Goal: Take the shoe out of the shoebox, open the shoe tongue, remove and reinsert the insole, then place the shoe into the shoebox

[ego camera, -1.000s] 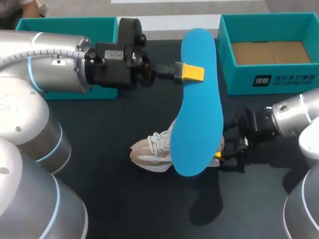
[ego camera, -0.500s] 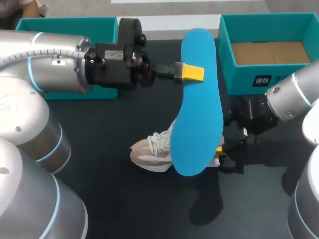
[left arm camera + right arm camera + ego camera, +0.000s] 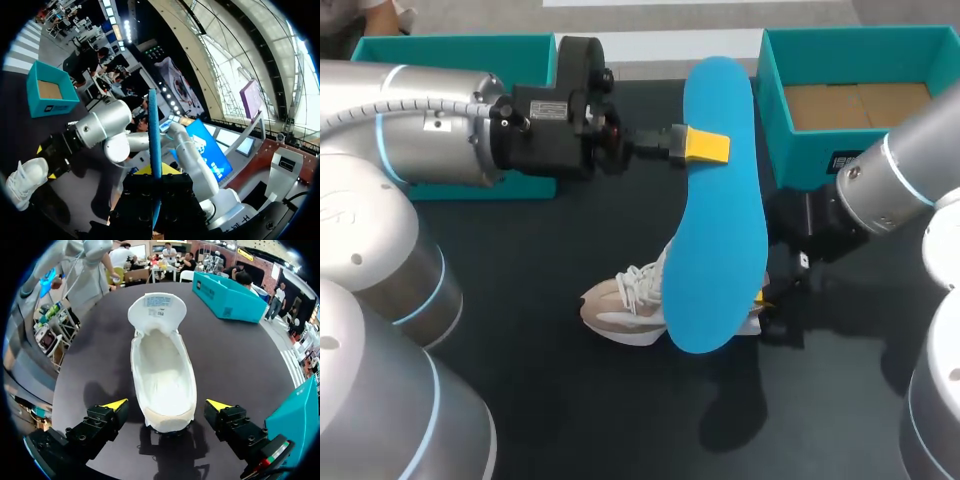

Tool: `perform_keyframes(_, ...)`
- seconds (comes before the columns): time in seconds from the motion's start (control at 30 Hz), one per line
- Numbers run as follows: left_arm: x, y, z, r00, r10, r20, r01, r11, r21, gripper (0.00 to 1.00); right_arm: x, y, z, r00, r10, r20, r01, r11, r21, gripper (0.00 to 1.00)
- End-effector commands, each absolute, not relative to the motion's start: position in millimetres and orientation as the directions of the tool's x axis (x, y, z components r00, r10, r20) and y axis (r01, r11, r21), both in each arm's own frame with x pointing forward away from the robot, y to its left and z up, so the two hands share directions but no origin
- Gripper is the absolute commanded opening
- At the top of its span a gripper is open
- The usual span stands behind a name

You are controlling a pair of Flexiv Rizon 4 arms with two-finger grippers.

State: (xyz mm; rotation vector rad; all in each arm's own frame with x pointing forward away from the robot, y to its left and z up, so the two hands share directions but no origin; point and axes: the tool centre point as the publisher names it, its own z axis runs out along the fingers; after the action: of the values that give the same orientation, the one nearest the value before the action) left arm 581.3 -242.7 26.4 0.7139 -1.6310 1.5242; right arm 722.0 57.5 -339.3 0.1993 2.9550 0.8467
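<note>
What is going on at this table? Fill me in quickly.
The left tool is shut on the blue insole and holds it in the air above the table. The shoe sits on the table with its tongue folded open and nothing inside. The right tool is open, with one finger on each side of the heel and neither touching it. The shoebox stands empty at the far right.

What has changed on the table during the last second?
The right arm swung its wrist toward the shoebox; the right gripper, open now, kept by the heel of the shoe. The left gripper still holds the insole, and the shoe has not moved.
</note>
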Motion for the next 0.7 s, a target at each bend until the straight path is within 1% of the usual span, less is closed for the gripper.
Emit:
perform_keyframes(0.03,579.1,-243.3,24.3,-0.541,0.106,0.834,-0.826,0.119,-0.551,0.00,720.4,62.1,-320.9,-0.989,0.144,-0.032,0.119,0.907,0.404,1.00)
perform_keyframes(0.13,579.1,-243.3,24.3,-0.541,0.106,0.834,-0.826,0.119,-0.551,0.00,724.0,66.3,-315.5,-0.989,0.145,-0.037,0.122,0.928,0.353,1.00)
perform_keyframes(0.23,579.1,-243.3,24.3,-0.541,0.106,0.834,-0.826,0.119,-0.551,0.00,726.7,70.0,-317.2,-0.992,0.120,-0.041,0.101,0.943,0.318,1.00)
perform_keyframes(0.53,579.1,-243.3,24.3,-0.541,0.106,0.834,-0.826,0.119,-0.551,0.00,727.7,74.5,-320.1,-0.993,0.110,-0.050,0.095,0.968,0.234,1.00)
perform_keyframes(0.63,579.1,-243.3,24.3,-0.541,0.106,0.834,-0.826,0.119,-0.551,0.00,726.0,73.8,-322.8,-0.993,0.102,-0.059,0.086,0.969,0.233,1.00)
perform_keyframes(0.7,579.1,-243.3,24.3,-0.541,0.106,0.834,-0.826,0.119,-0.551,0.00,724.3,71.6,-325.1,-0.991,0.125,-0.046,0.111,0.965,0.239,1.00)
